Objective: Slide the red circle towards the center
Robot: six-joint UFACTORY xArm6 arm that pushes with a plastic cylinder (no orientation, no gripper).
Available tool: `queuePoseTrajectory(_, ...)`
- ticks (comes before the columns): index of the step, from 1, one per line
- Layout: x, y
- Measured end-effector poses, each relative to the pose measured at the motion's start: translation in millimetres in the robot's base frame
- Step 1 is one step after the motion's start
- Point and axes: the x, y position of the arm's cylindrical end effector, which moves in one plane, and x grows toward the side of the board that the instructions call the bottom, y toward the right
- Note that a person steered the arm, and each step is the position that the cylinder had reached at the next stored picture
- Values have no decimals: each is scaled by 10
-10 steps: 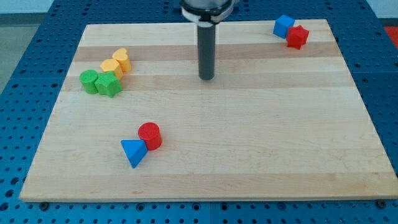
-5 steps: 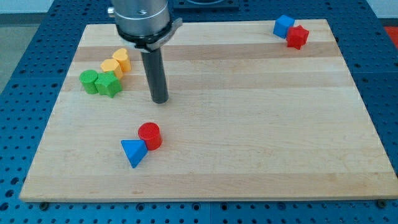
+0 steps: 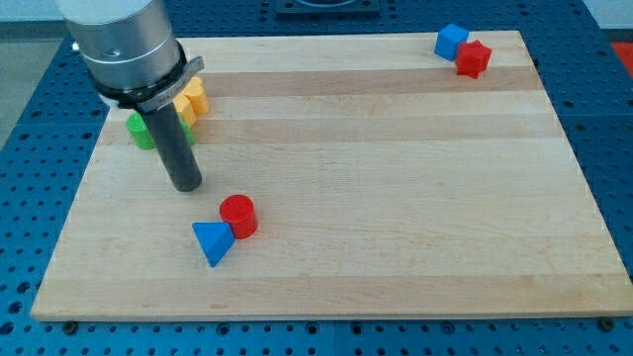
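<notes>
The red circle [image 3: 238,216] is a short red cylinder lying on the wooden board [image 3: 396,198], left of the middle and towards the view's bottom. A blue triangle [image 3: 212,241] touches it on its lower left. My tip [image 3: 186,185] is the lower end of the dark rod; it stands up and to the left of the red circle, a short gap away and not touching it.
Green blocks [image 3: 140,130] and yellow blocks [image 3: 192,97] sit at the upper left, partly hidden behind the rod and arm. A blue cube [image 3: 452,42] and a red star-shaped block [image 3: 473,58] touch at the upper right corner.
The rod has moved from the board's upper middle to the left and down, ending close to the red circle's upper left. No block has moved.
</notes>
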Motion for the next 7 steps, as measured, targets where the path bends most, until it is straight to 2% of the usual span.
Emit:
queuePoseTrajectory(5, 283, -194)
queuePoseTrajectory(7, 553, -193)
